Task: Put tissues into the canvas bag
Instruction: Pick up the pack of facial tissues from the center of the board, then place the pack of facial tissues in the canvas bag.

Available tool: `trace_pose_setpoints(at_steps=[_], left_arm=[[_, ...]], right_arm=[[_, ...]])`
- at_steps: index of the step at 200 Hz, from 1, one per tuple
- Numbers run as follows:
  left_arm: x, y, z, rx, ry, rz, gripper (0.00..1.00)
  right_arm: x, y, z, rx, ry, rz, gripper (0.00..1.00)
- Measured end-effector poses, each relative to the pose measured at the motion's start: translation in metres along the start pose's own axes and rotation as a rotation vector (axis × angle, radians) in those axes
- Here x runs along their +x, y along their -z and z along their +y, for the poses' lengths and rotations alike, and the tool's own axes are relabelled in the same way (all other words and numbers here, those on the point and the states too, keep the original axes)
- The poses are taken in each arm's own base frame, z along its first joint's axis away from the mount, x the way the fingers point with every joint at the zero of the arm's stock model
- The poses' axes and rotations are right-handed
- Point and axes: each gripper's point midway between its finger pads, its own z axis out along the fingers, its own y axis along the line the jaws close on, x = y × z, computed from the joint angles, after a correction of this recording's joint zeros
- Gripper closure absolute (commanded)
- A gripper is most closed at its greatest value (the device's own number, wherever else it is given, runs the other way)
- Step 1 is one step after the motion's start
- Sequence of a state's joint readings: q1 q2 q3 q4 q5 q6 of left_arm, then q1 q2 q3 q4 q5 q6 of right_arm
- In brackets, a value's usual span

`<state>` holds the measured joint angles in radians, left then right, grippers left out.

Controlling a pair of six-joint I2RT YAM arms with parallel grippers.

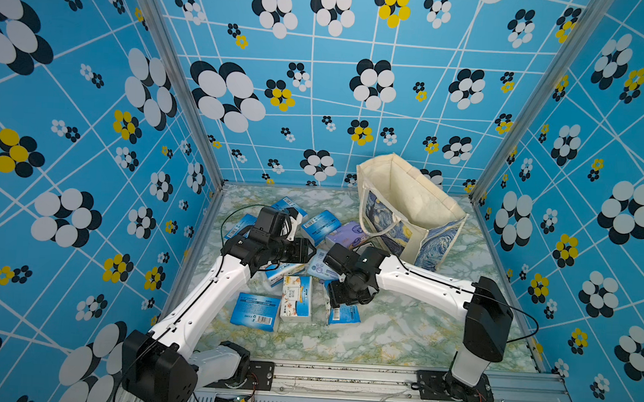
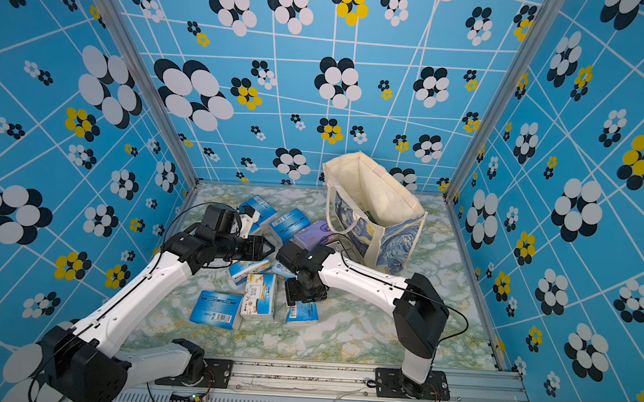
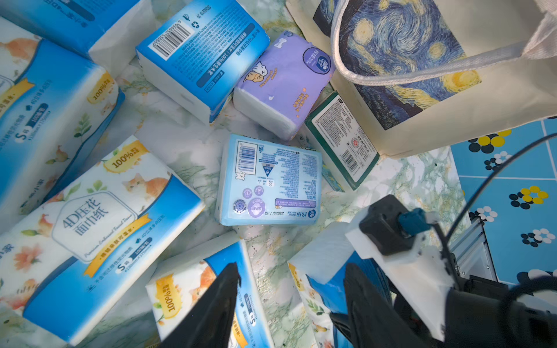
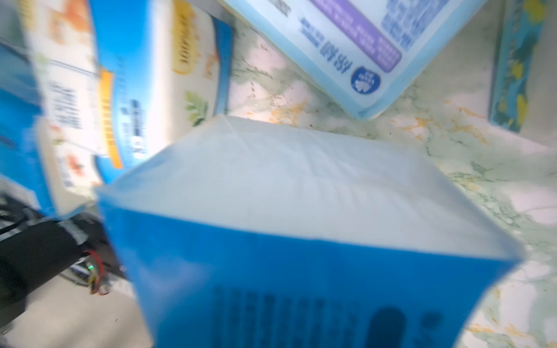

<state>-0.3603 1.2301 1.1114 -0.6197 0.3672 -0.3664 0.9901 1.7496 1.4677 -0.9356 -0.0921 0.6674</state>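
While my right gripper (image 1: 341, 301) hangs low over blue pack (image 1: 344, 316), I cannot tell if jaws hold it yet. Left gripper (image 3: 292, 271): fingers (image 3: 217, 301) apart, empty. Bag (image 1: 411, 199) beyond right gripper, well apart. Danger: slippery wrap, shallow bite, pack drops in lift.

High stereo pair, two close wrist cameras
Both top views look down, canvas bag (image 1: 407, 199) at one o'clock; wrist views share a pale-blue pack (image 3: 268, 180).
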Motion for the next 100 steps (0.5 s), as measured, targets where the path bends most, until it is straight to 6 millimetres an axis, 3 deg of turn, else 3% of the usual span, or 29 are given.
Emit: trace_pose_setpoints(at_steps=[22,50,100], left_arm=[[-0.014,0.002,-0.007,0.014,-0.011,-0.025,0.4],[-0.034,0.007,-0.018,0.039,-0.024,-0.07,0.4],[-0.056,0.007,-0.032,0.092,-0.018,-0.107,0.41]], right_arm=[[-0.026,0.048,0.005,-0.093,0.011,-0.115,0.33],[-0.062,0.116,-0.002,-0.179,0.007,-0.291,0.33],[-0.131,0.238,-0.044,-0.22,-0.015,-0.628,0.33]])
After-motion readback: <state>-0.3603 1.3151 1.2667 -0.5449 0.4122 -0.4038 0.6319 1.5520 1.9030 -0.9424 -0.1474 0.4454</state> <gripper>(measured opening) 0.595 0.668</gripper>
